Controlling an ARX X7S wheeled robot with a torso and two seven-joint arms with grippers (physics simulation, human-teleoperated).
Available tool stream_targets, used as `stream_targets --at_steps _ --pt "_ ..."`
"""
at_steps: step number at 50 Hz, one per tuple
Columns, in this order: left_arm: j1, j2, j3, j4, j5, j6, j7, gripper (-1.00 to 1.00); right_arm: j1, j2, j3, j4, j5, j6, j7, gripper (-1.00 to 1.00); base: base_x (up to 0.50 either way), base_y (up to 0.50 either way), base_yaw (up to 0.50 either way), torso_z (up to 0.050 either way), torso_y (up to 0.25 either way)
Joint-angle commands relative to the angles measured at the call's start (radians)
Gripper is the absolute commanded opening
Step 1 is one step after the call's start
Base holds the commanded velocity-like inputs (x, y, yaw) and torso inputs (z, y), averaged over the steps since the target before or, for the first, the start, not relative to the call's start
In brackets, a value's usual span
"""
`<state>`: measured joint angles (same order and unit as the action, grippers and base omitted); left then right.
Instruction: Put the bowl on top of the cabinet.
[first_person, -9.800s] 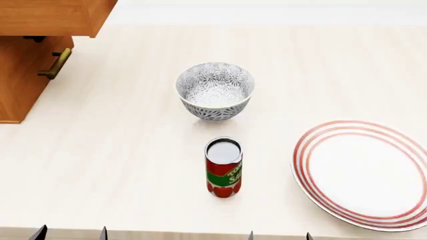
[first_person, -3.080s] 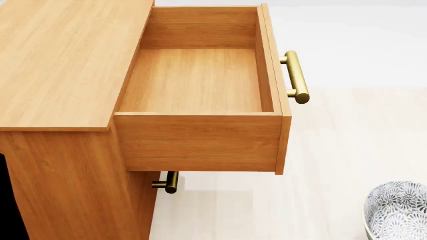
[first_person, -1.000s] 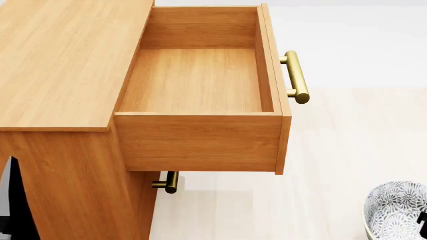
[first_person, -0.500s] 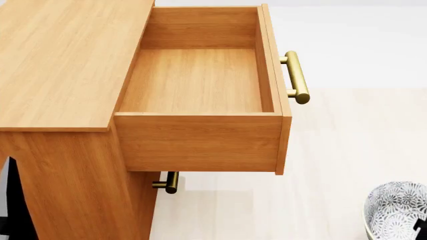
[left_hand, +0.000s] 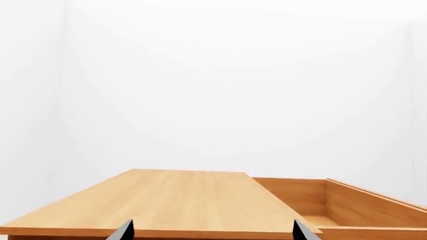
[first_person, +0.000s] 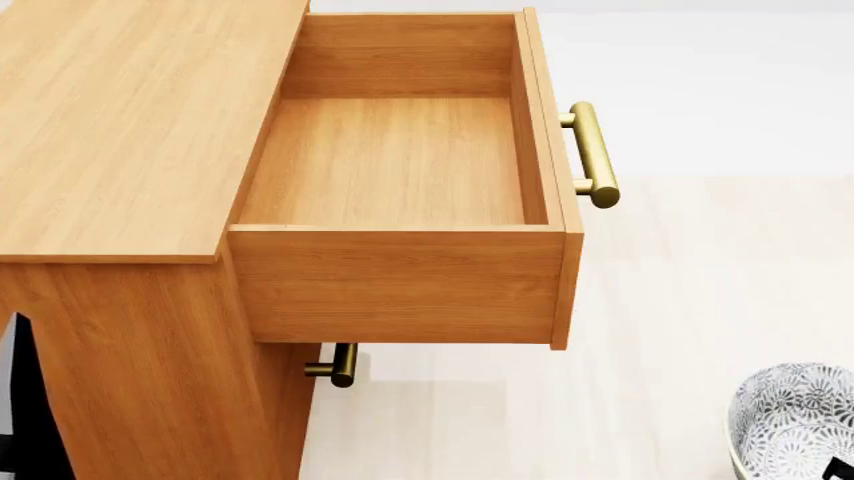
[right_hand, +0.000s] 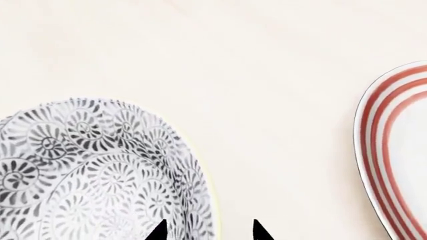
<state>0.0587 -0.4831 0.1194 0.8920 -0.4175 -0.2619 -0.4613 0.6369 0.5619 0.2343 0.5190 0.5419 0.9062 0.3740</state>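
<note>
The bowl (first_person: 794, 425), white with a dense grey floral pattern, stands on the pale floor at the head view's lower right corner. The cabinet (first_person: 120, 130) fills that view's left, with a bare flat top and its upper drawer (first_person: 400, 160) pulled out and empty. My right gripper (right_hand: 210, 231) is open just above the bowl (right_hand: 87, 170), one fingertip over the inside and the other outside, so the rim runs between them. The left gripper (left_hand: 213, 232) hangs open near the cabinet top's (left_hand: 173, 200) near edge, holding nothing.
Brass bar handles show on the open drawer (first_person: 594, 155) and on the lower one (first_person: 340, 365). A red-ringed white plate (right_hand: 393, 155) lies on the floor beside the bowl. The open drawer (left_hand: 347, 205) juts out beside the top.
In the head view, the dark tip of my right gripper over the bowl has slid down toward the bottom corner. The cabinet, drawer and bowl have not moved.
</note>
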Motion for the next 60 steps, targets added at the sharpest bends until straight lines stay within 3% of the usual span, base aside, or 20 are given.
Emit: stream_targets --at_steps 1,34,60 --pt "0.000 -0.003 0.002 -0.002 -0.001 0.004 -0.003 1.00 -0.013 0.000 0.002 -0.016 0.007 0.013 0.003 -1.00 0.00 0.00 0.00 0.000 0.000" --pt "0.000 -0.018 -0.007 0.018 -0.026 0.002 -0.019 1.00 0.066 -0.013 0.024 -0.095 0.052 0.045 0.014 -1.00 0.00 0.00 0.00 0.000 0.000" --pt "0.000 -0.028 -0.010 0.016 -0.033 0.016 -0.026 1.00 0.186 -0.028 -0.053 -0.110 0.044 0.062 -0.004 -1.00 0.00 0.00 0.00 0.000 0.000"
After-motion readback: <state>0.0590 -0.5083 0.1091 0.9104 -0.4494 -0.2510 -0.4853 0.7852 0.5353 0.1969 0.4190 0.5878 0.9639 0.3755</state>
